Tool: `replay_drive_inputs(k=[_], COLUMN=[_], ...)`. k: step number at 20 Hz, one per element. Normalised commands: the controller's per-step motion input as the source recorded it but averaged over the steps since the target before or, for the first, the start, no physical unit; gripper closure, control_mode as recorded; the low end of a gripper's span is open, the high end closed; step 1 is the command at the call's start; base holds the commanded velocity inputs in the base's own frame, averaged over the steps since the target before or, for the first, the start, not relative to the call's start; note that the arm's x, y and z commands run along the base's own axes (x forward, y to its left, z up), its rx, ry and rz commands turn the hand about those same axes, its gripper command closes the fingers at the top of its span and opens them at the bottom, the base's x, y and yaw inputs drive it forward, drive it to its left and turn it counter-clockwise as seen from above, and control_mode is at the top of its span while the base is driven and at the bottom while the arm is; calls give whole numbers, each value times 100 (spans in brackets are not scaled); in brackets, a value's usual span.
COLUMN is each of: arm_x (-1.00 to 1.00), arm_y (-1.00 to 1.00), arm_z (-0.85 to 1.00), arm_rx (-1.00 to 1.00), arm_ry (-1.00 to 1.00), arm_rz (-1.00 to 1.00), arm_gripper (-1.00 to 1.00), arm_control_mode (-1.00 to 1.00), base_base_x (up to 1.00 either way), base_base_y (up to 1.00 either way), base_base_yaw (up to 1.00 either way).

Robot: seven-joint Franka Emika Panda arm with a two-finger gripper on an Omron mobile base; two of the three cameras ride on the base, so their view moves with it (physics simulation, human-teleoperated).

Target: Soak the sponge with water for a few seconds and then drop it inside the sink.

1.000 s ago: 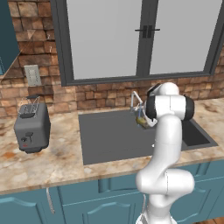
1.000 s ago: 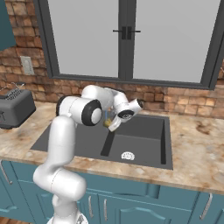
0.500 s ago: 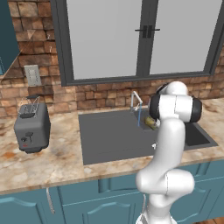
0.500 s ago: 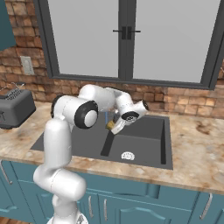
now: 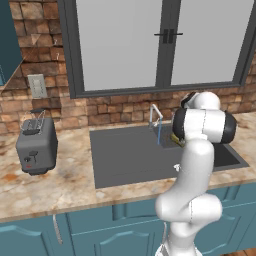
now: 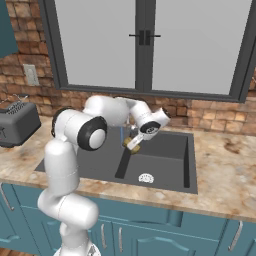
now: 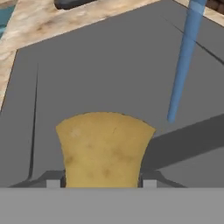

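Sponge (image 7: 105, 148) sits clamped between the tips of the end effector (image 6: 133, 144), held over the dark sink (image 6: 170, 160) and clear of its floor. The relation that matters is sponge to water (image 7: 183, 61): in the hand view the pale-blue stream falls just beside the sponge, off to that view's right, and no longer touches it, so the soak looks done and the drop into the sink comes next. The sponge's length runs crosswise to the fingers. The right base view shows the end effector near the faucet (image 5: 156, 114) with the white drain (image 6: 146, 178) below it, while the left base view hides the grip behind the arm but shows the stream (image 5: 159, 134) plainly beneath the spout.
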Motion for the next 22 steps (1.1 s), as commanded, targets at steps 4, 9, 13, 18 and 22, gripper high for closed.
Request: replay_drive_inputs(k=[4,9,13,18,22], arm_x=[-17,-16,-9,-15,-11], arm_y=[-23,-13,-14,-8,-2], arm_z=[19,5,0,-1,-5], arm_rx=[-13,-14,-12,-11,-13], arm_ry=[24,19,10,6,2], arm_rz=[-10,-13,-17,-17,-17], arm_gripper=[100,100,100,100,100], arm_control_mode=[-100,-100,-100,-100,-100], base_base_x=[0,0,0,0,0], base_base_y=[0,0,0,0,0], base_base_yaw=[0,0,0,0,0])
